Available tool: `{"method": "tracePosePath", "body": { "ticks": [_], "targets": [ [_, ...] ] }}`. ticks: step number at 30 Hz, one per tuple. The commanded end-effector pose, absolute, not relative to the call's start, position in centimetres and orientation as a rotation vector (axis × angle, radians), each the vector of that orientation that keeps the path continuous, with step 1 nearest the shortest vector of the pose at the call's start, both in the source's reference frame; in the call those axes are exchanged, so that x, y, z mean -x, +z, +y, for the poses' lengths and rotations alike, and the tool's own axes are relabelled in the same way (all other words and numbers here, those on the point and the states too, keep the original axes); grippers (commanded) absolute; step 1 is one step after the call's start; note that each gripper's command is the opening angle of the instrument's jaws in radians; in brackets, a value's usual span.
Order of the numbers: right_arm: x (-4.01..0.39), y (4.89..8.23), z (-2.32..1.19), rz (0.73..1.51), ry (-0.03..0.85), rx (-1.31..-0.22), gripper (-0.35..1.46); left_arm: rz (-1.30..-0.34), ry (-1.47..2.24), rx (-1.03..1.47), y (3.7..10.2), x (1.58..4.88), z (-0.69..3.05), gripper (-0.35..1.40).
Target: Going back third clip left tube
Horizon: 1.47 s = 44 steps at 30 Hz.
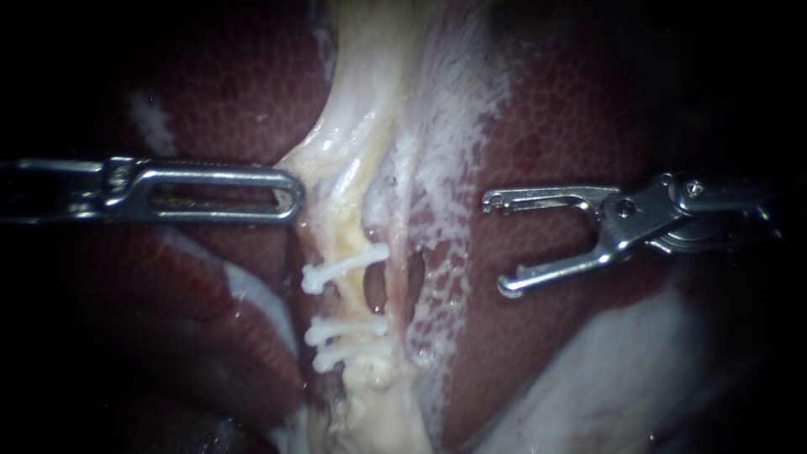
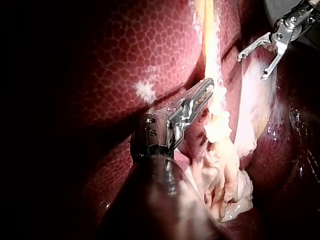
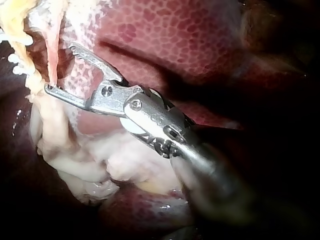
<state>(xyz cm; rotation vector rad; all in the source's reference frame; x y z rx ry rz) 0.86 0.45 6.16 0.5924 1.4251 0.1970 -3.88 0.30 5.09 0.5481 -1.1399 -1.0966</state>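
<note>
Across the left tube (image 1: 348,296), near the middle of the endoscope view, three white clips (image 1: 345,328) are seen lying side by side, one set apart above and two close together below it. The tube is judged soft, thin, wet and easily torn, while the clips look light and stiff and are likely to twist on the tube if knocked. The tube itself is therefore best left untouched; if tension is wanted, the broader pale tissue (image 1: 353,151) above the clips would be the safer place to take hold. The right instrument (image 1: 496,244) is held over the liver (image 1: 572,126), well apart from the clips, with its two hooked jaws spread wide and nothing between them. The left instrument (image 1: 290,195) is laid level from the other side, its slotted jaws together and, as far as can be judged, closed on the edge of the pale tissue, which is drawn toward it. Just beside the clipped tube a thinner pinkish strand, taken to be the right tube (image 1: 395,273), is seen with dark gaps on both sides. Nothing is seen between the open jaws and their shaft's line of retreat; only the liver surface beneath could be grazed.
</note>
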Motion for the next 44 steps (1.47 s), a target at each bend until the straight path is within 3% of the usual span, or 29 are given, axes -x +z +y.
{"method": "tracePosePath", "body": {
  "ticks": [1,15,44],
  "targets": [
    [-0.86,6.16,0.45,1.426,0.192,-0.588,0.60,-1.143,-1.096,-0.545,5.12,3.89,0.29,-0.35],
    [-0.81,6.16,0.45,1.424,0.190,-0.589,0.60,-1.125,-1.077,-0.535,5.44,4.18,0.19,-0.35],
    [-0.80,6.15,0.44,1.424,0.190,-0.589,0.60,-1.125,-1.080,-0.542,5.48,4.23,0.21,-0.35]
  ]
}}
